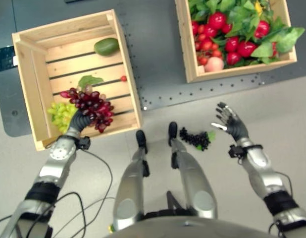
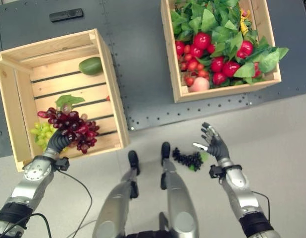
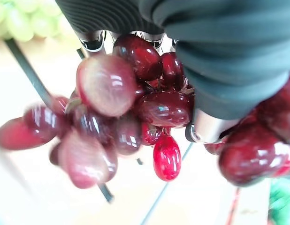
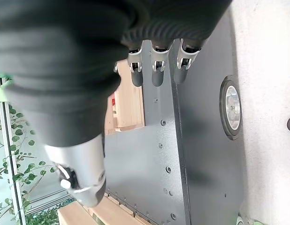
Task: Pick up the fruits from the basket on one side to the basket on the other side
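Red grapes, a glossy bunch of plump oval berries, sit clamped in your left robot hand over the near part of the left crate; the left wrist view shows the fingers curled round the cluster with the berries hanging past them. That crate is pale slatted wood with dark gaps between the floor boards. On its floor you have a bunch of green grapes just beside the held bunch, a smooth green avocado-shaped fruit near the far wall, a single green leaf and one small red berry.

Your right robot hand hovers over the floor, fingers spread apart and straight, holding nothing. Near it, on the floor, lies a small dark bunch of grapes with a bit of green leaf.

The right crate, same pale wood, is heaped with round shiny red fruits, a peach-coloured one at its near wall, and crinkled green leaves.

Both crates stand on a dark grey platform dotted with rows of small holes, its near edge meeting a light, smooth floor. A small black flat device lies on the platform beyond the left crate.
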